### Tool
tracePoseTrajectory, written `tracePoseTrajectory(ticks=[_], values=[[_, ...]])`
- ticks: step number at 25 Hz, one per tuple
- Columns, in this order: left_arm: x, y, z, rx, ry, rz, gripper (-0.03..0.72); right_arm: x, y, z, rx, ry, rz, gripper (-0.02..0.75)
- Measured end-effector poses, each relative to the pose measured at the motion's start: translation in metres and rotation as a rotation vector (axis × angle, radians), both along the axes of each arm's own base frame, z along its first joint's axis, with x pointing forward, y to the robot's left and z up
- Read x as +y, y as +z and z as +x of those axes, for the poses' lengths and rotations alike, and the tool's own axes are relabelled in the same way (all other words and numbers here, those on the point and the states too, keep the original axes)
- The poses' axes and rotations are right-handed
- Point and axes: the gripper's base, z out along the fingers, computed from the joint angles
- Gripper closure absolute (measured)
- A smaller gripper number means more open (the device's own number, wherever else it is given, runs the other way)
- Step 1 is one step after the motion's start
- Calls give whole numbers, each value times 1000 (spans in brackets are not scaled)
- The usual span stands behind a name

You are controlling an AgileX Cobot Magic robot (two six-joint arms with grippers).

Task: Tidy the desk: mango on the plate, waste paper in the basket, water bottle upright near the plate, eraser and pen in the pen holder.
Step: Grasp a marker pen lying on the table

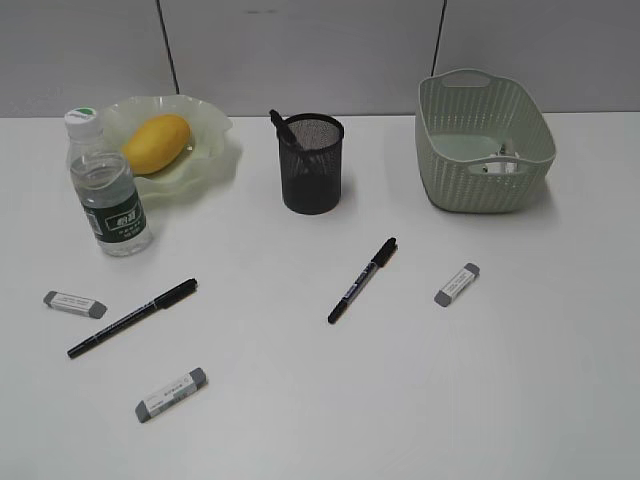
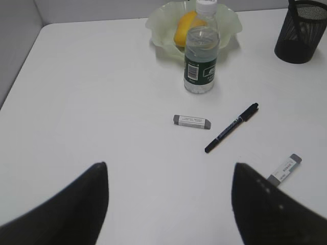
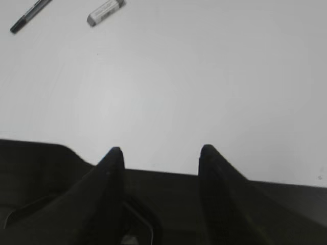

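Exterior view: mango [image 1: 156,142] on the plate [image 1: 213,160], water bottle [image 1: 108,192] upright beside it, paper scrap [image 1: 500,167] in the basket [image 1: 484,143].
Both my pincers hang empty, left gripper [image 2: 171,204] wide, right gripper [image 3: 161,153] half-spread. Two pens [image 1: 362,280] and three erasers [image 1: 457,284] lie loose in front of the pen holder [image 1: 311,162]. Thin pens could roll from my jaws; a careless reach might topple the bottle.
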Motion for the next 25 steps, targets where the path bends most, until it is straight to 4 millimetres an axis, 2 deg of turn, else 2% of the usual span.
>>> tracePoseTrajectory(ticks=[7, 11, 16, 21, 25], values=[[0, 0, 0, 0, 0, 0, 117, -13, 9, -29, -257, -9, -82, 363], [0, 0, 0, 0, 0, 0, 117, -12, 5, -44, -357, 33, -68, 386], [0, 0, 0, 0, 0, 0, 117, -11, -13, -62, -429, 55, -25, 397], [0, 0, 0, -1, 0, 0, 117, -10, -25, -62, -380, 83, -40, 398], [0, 0, 0, -1, 0, 0, 117, -8, -25, -63, -377, 106, -33, 398]])
